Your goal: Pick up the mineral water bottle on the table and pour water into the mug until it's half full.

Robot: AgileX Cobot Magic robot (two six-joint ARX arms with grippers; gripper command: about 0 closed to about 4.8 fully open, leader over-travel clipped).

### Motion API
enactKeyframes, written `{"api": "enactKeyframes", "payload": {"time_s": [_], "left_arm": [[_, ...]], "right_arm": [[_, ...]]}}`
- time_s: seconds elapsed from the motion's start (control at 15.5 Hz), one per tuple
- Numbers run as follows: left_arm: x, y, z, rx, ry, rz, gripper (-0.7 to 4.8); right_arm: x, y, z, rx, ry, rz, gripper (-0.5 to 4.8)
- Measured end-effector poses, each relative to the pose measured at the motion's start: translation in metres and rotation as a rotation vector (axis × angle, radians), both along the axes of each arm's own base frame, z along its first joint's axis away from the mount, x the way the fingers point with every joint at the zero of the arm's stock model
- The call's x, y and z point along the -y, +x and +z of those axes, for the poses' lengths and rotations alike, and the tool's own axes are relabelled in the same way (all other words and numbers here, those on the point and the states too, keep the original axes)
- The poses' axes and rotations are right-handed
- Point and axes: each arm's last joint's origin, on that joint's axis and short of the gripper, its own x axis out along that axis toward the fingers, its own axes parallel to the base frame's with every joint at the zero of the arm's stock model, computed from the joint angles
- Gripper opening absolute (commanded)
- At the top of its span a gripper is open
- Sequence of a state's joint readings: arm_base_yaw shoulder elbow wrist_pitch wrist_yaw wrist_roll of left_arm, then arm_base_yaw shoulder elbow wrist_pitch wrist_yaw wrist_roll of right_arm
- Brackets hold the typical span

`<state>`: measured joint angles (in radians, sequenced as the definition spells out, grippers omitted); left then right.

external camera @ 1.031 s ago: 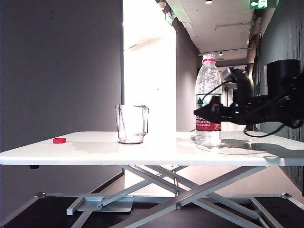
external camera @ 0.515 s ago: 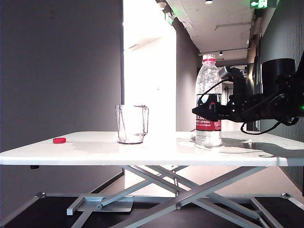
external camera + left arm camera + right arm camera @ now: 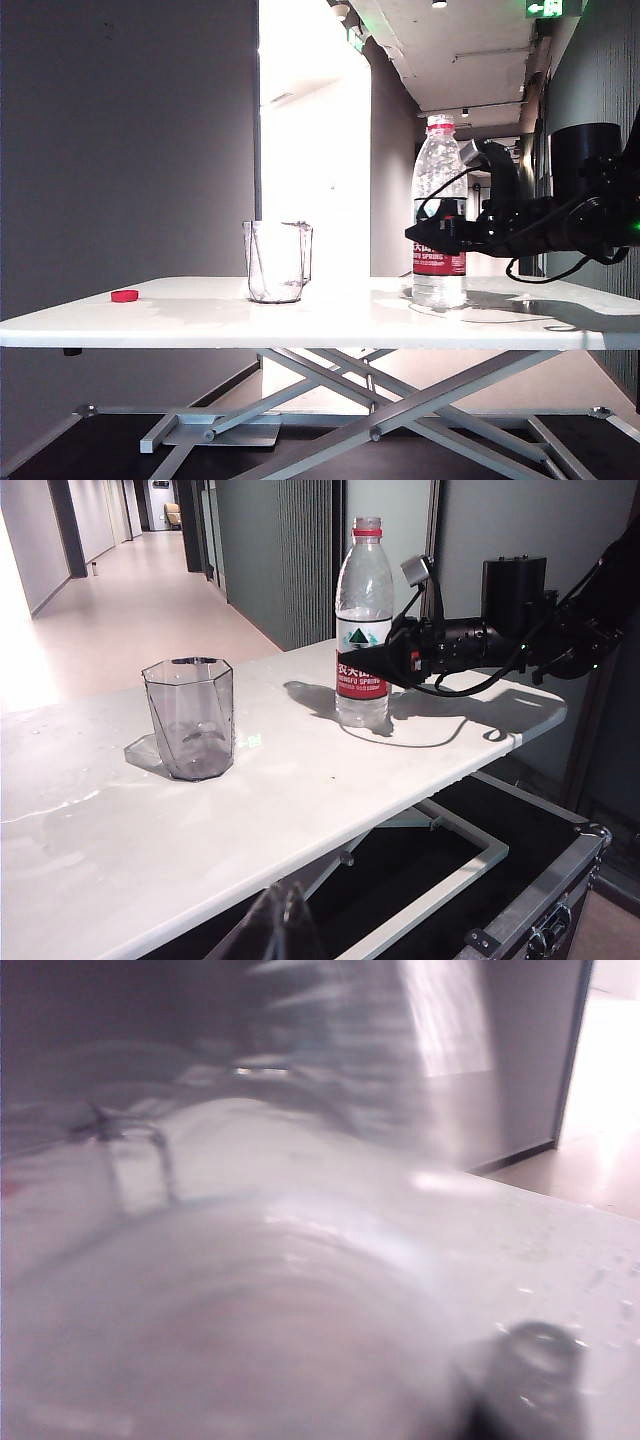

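On the white table [image 3: 330, 318] I count one mineral water bottle [image 3: 438, 215], one mug [image 3: 277, 261] and one small red cap [image 3: 125, 295]. The bottle stands upright on the right part of the table in the exterior view, without its cap, and some water [image 3: 438, 289] is visible in its lower part under the red label. The mug stands upright near the middle of the table, well apart from the bottle, and the red cap lies alone near the left edge.

Two grippers belong to the robot, but only one is near the things. The right gripper [image 3: 428, 237] comes in level from the right side and its jaws are around the bottle at the height of the label. The black fingers [image 3: 392, 663] lie at both sides of the label in the left wrist view. If they already press the plastic or there is a small gap, I cannot tell. The right wrist view is filled by the blurred body of the bottle, very close.

The left gripper [image 3: 279, 920] is back at the near edge of the table, far from the bottle and the mug; only its blurred tips are visible and they seem together
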<state>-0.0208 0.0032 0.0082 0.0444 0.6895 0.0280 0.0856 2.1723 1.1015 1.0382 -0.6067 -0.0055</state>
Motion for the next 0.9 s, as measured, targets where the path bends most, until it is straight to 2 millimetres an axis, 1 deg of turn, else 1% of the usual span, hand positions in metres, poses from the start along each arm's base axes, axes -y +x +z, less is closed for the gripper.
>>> {"api": "enactKeyframes", "payload": {"time_s": [0.06, 0.52, 0.71, 0.9], "left_arm": [[0.0, 0.0, 0.0, 0.0, 0.0, 0.0, -0.05], [0.0, 0.0, 0.0, 0.0, 0.0, 0.0, -0.05], [0.0, 0.0, 0.0, 0.0, 0.0, 0.0, -0.05], [0.0, 0.0, 0.0, 0.0, 0.0, 0.0, -0.05]], "right_arm": [[0.0, 0.0, 0.0, 0.002, -0.001, 0.001, 2.12], [0.0, 0.0, 0.001, 0.005, -0.001, 0.012, 2.05], [-0.001, -0.002, 0.007, -0.014, -0.004, 0.017, 2.05], [-0.008, -0.005, 0.023, 0.008, -0.06, 0.028, 2.04]]}}
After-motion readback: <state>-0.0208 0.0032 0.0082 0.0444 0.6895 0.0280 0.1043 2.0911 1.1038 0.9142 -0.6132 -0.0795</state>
